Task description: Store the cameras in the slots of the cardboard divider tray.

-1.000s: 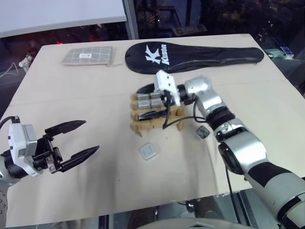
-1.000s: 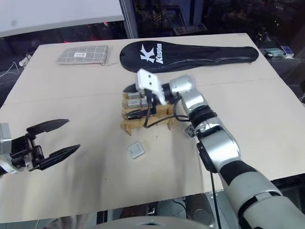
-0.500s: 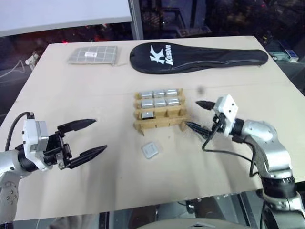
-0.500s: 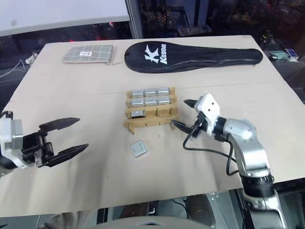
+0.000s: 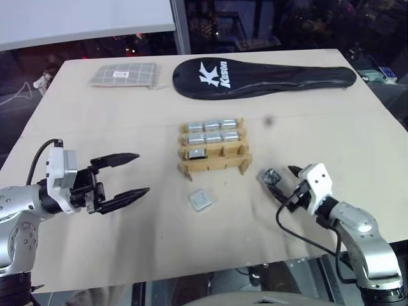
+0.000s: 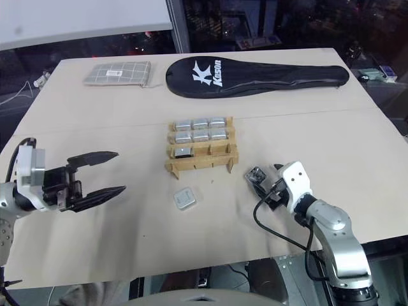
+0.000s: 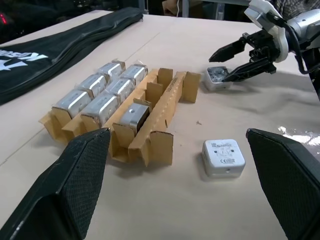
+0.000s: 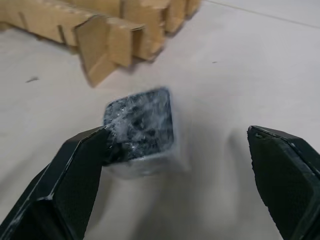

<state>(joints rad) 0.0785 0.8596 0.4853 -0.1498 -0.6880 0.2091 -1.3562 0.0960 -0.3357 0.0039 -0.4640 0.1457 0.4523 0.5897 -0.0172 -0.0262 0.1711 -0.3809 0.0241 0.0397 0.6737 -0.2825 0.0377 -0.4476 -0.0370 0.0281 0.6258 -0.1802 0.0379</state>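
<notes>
Right claw (image 6: pixel 266 188) spread, low over the worktop (image 6: pixel 357 146), one finger beside a loose camera (image 6: pixel 255 176) lying right of the cardboard divider tray (image 6: pixel 200 153). Left claw (image 6: pixel 99 173) spread, empty. Advice: centre the camera between both fingers before closing, then lift straight up.

The cardboard divider tray (image 5: pixel 214 148) stands mid-surface (image 5: pixel 127 248). Seven cameras (image 5: pixel 212 131) sit in its slots: its two far rows are full, and one sits in the near row's left slot. In front of the tray lies a loose camera (image 5: pixel 199 201); another (image 5: pixel 269 177) lies right of the tray. Behind the tray lie a racket case (image 5: pixel 264 75) and, further left, a pouch (image 5: pixel 122 74).
</notes>
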